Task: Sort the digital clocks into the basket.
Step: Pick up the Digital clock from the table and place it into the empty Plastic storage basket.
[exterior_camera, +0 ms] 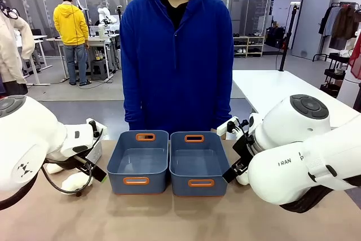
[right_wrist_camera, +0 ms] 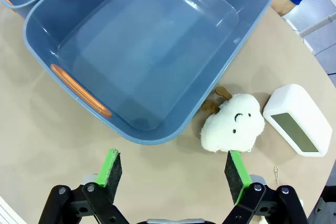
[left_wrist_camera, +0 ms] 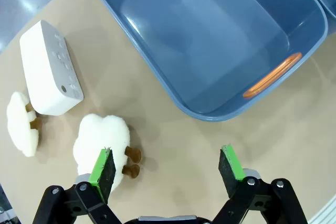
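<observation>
- Left wrist view: our left hand wide, empty, near one clock.
- Right wrist view: our right hand wide, empty, near another clock.

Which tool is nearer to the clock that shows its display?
Right. The right tool hovers close to that clock, beside a plush; the left tool hovers across the table, by the other clock.
</observation>
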### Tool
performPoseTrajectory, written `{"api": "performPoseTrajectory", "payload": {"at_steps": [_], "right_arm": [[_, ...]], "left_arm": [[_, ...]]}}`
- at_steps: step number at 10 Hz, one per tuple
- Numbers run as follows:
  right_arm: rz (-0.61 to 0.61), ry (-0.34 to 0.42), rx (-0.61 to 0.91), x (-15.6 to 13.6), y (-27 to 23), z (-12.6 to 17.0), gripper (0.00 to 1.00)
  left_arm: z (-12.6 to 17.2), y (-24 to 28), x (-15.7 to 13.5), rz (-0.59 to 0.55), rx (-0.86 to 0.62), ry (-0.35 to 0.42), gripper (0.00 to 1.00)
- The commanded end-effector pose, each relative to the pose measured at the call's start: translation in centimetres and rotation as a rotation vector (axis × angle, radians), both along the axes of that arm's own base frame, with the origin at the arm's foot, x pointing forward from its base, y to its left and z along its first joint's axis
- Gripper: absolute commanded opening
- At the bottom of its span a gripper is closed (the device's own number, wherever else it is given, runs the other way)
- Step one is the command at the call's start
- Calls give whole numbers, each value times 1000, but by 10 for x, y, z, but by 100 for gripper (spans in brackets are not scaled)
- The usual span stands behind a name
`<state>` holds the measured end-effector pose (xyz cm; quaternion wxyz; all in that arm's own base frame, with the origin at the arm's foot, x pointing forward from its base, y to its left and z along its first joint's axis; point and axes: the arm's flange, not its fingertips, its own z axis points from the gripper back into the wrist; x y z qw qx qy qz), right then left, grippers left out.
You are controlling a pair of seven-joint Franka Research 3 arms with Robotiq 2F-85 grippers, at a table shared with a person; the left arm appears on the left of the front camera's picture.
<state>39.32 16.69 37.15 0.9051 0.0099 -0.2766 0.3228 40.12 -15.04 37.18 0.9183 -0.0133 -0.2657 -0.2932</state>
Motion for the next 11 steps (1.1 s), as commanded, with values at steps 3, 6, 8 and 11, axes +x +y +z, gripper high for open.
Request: {"api": "performPoseTrajectory", "payload": {"at_steps": [3, 6, 8, 11], "right_arm": [[82, 133, 60, 0, -9, 73, 100], [116, 391, 318, 23, -42, 114, 100], [167, 541, 574, 31, -72, 121, 100], [117, 473, 921, 18, -163, 126, 100]], "left_arm": [[56, -7, 8, 0, -71, 185, 100], [111, 38, 16, 2, -470, 415, 100], [122, 85, 13, -6, -742, 419, 100], [110, 169, -33, -31, -1091, 248, 100]]}}
